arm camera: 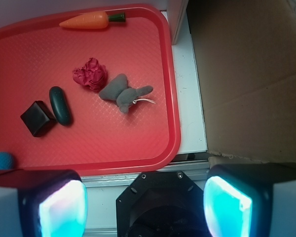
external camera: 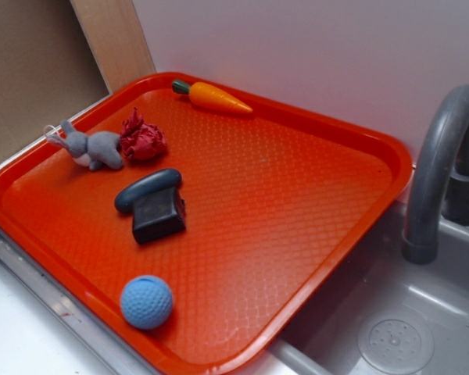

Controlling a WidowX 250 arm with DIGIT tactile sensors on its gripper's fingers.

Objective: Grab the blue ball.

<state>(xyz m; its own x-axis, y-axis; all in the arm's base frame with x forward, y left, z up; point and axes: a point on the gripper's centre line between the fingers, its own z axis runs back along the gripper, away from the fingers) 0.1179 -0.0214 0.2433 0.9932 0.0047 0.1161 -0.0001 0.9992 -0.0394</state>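
Note:
The blue ball (external camera: 146, 301), light blue and dimpled, lies on the red tray (external camera: 297, 195) near its front edge. In the wrist view only a sliver of the ball (arm camera: 2, 161) shows at the left edge, just above the left pad. My gripper (arm camera: 145, 207) is open and empty, its two glowing cyan pads wide apart, held over the tray's edge (arm camera: 176, 98) and the white counter. It stands well apart from the ball. The gripper does not show in the exterior view.
On the tray lie a black block (external camera: 158, 215), a dark blue-grey oblong piece (external camera: 147, 189), a red wrinkled lump (external camera: 143, 139), a grey toy rabbit (external camera: 90, 147) and a toy carrot (external camera: 213, 97). A grey faucet (external camera: 442, 168) and sink (external camera: 395, 340) stand right.

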